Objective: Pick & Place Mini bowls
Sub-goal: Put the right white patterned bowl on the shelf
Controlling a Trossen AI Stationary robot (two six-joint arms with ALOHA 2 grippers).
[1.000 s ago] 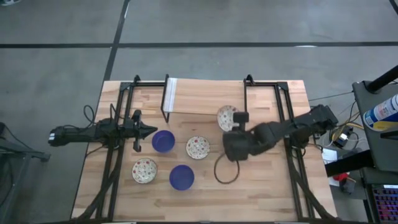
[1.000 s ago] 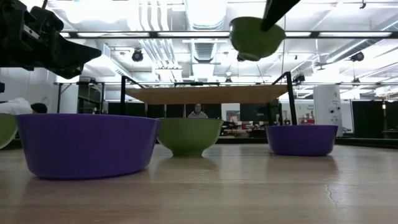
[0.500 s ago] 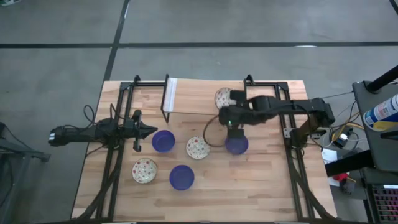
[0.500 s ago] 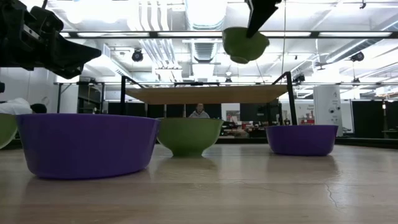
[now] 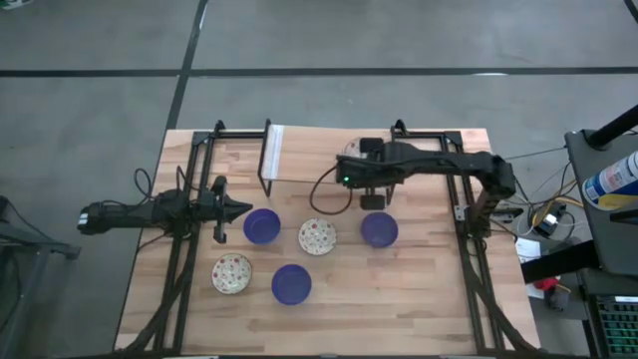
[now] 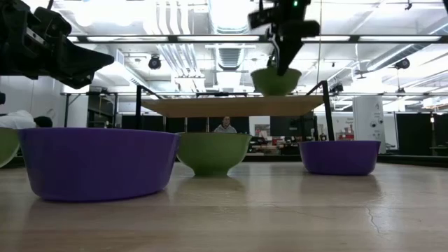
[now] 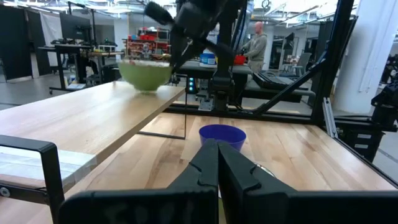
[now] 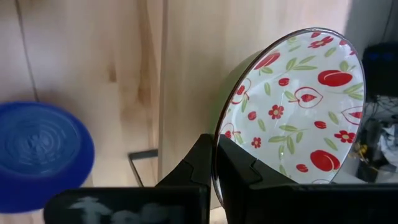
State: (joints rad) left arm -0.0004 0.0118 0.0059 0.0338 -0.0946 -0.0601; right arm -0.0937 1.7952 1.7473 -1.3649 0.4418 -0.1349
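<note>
Holding a patterned bowl [image 8: 292, 106] by its rim, the right gripper [image 5: 351, 168] sits over the raised wooden shelf [image 5: 319, 158] at the back of the table [image 5: 429, 299]; jaws pinched tight on the rim, one finger inside, one outside. Bowl is white inside with red fruit and green leaf print, green outside. Low view shows it just above the shelf board; can't tell if it touches.

Left gripper [image 5: 239, 209] parked at the left side of the table, jaws fully closed on nothing, tip pointing at the nearest blue bowl [image 5: 261, 225], just short of it.

Bowls on the table top, seen from above:
- blue one beside the left gripper
- second blue bowl [image 5: 291, 284] nearer the front edge
- third blue bowl [image 5: 379, 229] right of centre, just in front of the shelf, below the right arm
- patterned bowl at centre [image 5: 317, 236], between the first and third blue ones
- patterned bowl front left [image 5: 231, 273], beside the second blue one

All five upright and apart from each other.

Person [image 7: 256, 42] standing in the room beyond the table, in the left wrist view.
</note>
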